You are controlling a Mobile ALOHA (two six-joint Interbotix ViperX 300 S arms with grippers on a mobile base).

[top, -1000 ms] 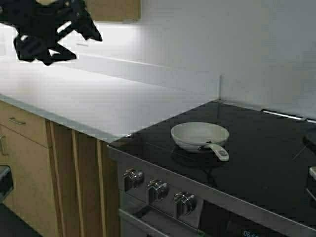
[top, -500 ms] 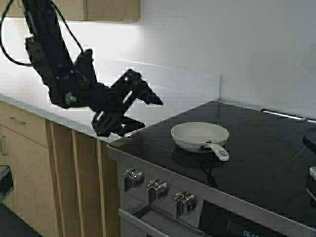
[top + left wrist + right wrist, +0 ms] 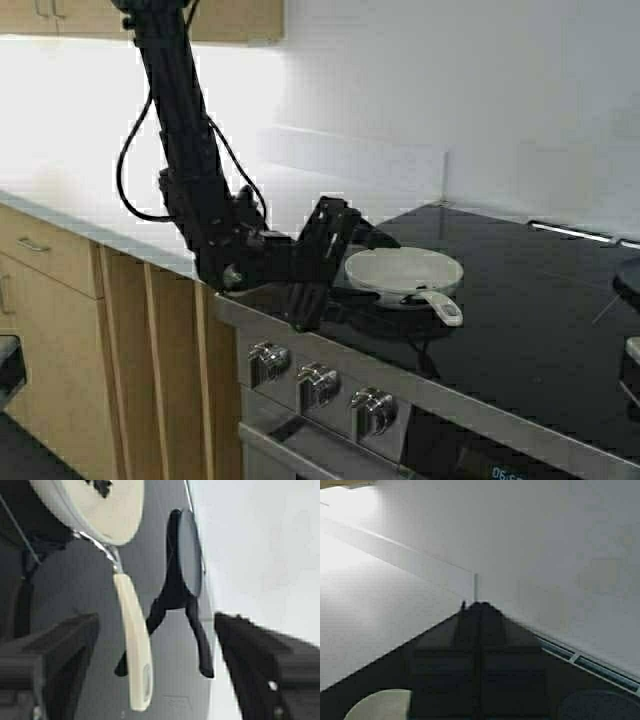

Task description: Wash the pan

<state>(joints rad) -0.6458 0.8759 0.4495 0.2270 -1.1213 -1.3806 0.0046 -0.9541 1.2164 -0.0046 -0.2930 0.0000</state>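
Pan [image 3: 403, 272] on black stovetop [image 3: 520, 320]; left gripper [image 3: 335, 262] beside it, fingers apart; right gripper's fingers together.

A high camera behind the arms looks forward and down across the counter [image 3: 120, 225] and black stovetop [image 3: 520, 310], while each wrist camera looks out close along its own fingers, and all three views share the pan [image 3: 404, 274] near the stovetop's front edge.

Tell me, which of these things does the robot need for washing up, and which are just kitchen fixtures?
For the job:
- the pan on the stove
- the left claw, open, beside the pan
- the right claw, shut, held above

Just there:
- stove knobs
- countertop
- drawer handle
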